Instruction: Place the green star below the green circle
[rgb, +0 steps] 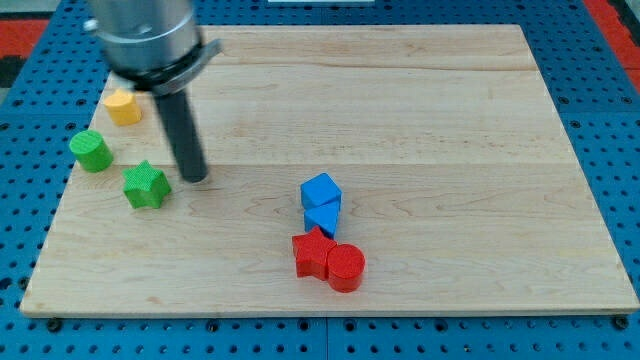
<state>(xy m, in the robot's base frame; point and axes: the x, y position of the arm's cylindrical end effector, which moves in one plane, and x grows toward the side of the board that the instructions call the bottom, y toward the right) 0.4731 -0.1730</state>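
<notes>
table (420, 110): pale wood, carrying every block.
end effector: a plain rod with no jaws, so it holds nothing; my tip (195, 179) rests just right of the star, slightly above its middle.
green star (146, 186): near the view's left, below and to the right of the circle; it has no long axis, and one point faces the view's top.
green circle (90, 150): up-left of the star, apart from it.
step: I judge the star is partly placed.
next move: likely a leftward shove from its right side, stopping under the circle.
</notes>
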